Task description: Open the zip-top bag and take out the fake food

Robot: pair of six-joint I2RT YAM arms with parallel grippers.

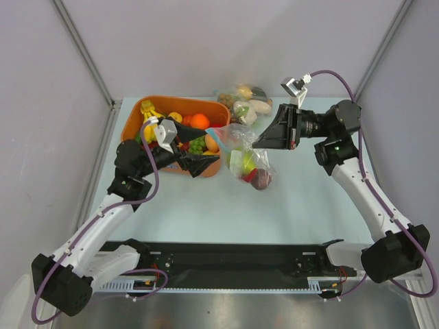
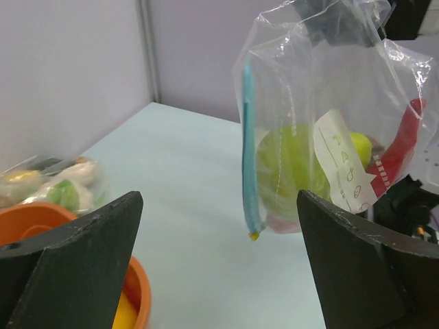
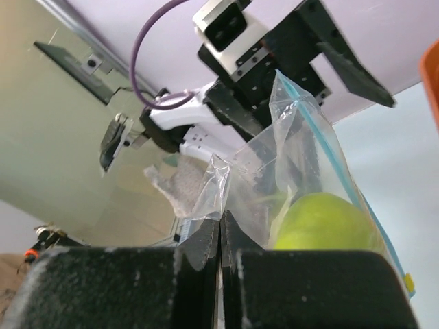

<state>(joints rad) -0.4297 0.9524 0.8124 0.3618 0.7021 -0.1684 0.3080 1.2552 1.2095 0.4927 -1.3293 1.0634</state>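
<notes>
Nearest, the left gripper (image 2: 219,205): jaws wide apart, holding nothing. The right gripper (image 3: 219,229): pinched tight on a fold of the zip-top bag (image 2: 302,75), which hangs from it directly ahead of the left jaws. Recommended: close the left fingers on the film just beside the zip strip (image 2: 247,151), opposite the right's pinch, then pull apart gently. Bag clear and crinkled, strip pale blue, seal not discernible. Contents showing: green pear (image 2: 285,171), red chili (image 2: 405,140).

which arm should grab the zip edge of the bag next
Left. The left end effector is open, facing the zip-top bag, blue zip strip ahead between its fingers. The right end effector is shut on the bag's plastic, holding it up.
</notes>
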